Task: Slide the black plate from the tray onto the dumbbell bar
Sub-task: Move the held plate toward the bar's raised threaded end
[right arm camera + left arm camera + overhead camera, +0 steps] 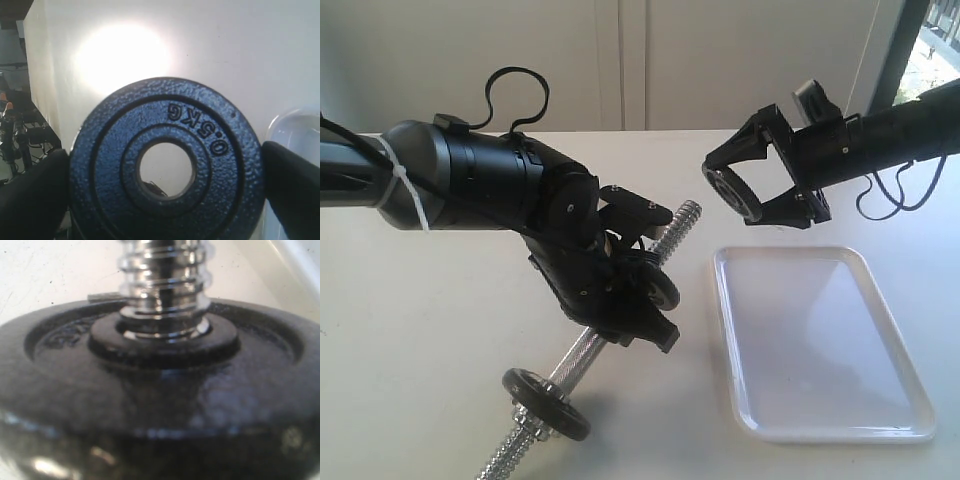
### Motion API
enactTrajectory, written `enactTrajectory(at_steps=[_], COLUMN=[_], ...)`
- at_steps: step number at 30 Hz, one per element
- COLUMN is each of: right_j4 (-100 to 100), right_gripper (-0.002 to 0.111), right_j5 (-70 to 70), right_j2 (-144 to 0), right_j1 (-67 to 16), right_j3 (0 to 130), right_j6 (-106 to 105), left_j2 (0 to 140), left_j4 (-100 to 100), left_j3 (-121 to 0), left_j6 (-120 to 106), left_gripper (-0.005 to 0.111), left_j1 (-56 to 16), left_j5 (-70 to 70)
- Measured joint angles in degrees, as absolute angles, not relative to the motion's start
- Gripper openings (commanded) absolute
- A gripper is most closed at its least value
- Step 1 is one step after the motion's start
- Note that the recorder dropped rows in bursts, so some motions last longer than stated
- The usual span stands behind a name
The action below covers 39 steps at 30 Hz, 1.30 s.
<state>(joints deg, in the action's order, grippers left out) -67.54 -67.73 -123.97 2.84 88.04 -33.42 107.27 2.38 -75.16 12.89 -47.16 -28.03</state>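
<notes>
**Tray** (pixel 820 340): white, rectangular, rounded corners, low rim. Lies flat on the pale counter (pixel 440 330). All positions below are given relative to it.

**Black plate** (pixel 732 190): off the tray and raised in the air near the tray's far corner on the bar side. Stands on edge. Wide centre hole, raised hub ring and embossed lettering show in the right wrist view.

**Right tool** (pixel 735 192): clenched on the black plate, one finger (pixel 292 185) pressed to each side of its rim.

**Dumbbell bar** (pixel 575 355): chrome, threaded ends, knurled middle. Sits beside the tray's long edge and apart from it. It is tilted, with the raised threaded end nearest the tray's far corner and the low end furthest from the tray.

**Left tool** (pixel 635 275): clamped around the dumbbell bar at mid-length.

**Lower disc** (pixel 545 400): black, on the bar's low end, well apart from the tray.

**Second disc** (pixel 160 390): black, seated on the bar's thread close to the left tool, on the tray side of the knurled middle.
</notes>
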Motion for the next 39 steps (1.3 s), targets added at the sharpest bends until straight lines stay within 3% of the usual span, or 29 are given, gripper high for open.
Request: enactTrajectory(at_steps=[39], right_j4=[-64.5], right_gripper=[0.0], right_j5=[-68.1], right_j2=[-121.9], right_j1=[-2.9], right_j3=[88.0], right_j6=[-28.1], left_j2=[107.3], left_j4=[2.4], left_j3=[-75.2], left_j6=[12.9], left_gripper=[0.0], left_j1=[-47.2], left_j5=[-28.0])
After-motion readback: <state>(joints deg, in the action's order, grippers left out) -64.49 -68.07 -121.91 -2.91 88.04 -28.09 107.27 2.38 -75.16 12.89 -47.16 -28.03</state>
